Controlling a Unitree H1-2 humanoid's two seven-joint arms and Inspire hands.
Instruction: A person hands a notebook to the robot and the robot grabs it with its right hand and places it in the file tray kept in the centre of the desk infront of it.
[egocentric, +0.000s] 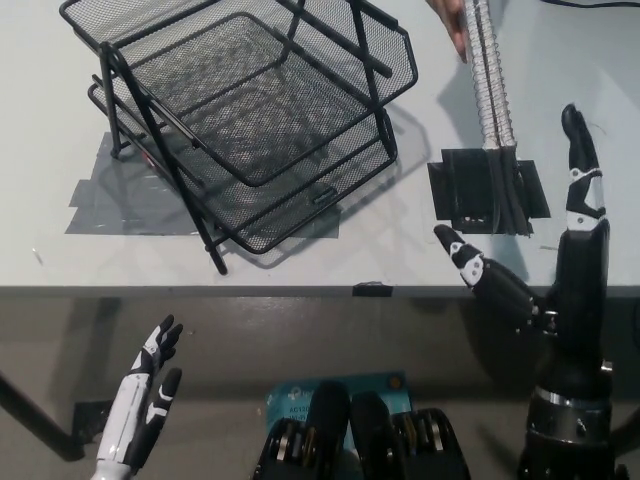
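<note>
Notebook (488, 75): seen edge-on, a thin upright slab with a pale silvery-grey band along the edge facing the camera and a darker line down its middle; its lower end stands on the black tape patch, its upper end runs out of the top of the picture.
Notebook place: at the right of the desk, well to the right of the file tray, not inside it.
Person's hand (452, 22): at the top edge, fingers against the notebook's left side near its upper end.
Right hand (545, 255): black, raised over the desk's front edge just below and right of the notebook; fingers spread wide apart, one reaching up along the right, another pointing left; holding nothing, not touching the notebook.
Left hand (150, 385): white, resting low at the lower left below the desk edge, fingers apart and empty.
File tray (250, 120): black wire mesh, tiered, tilted, in the desk's middle on grey tape.
Black tape patch (487, 197): square, under the notebook's foot.
Desk (60, 120): pale grey.
</note>
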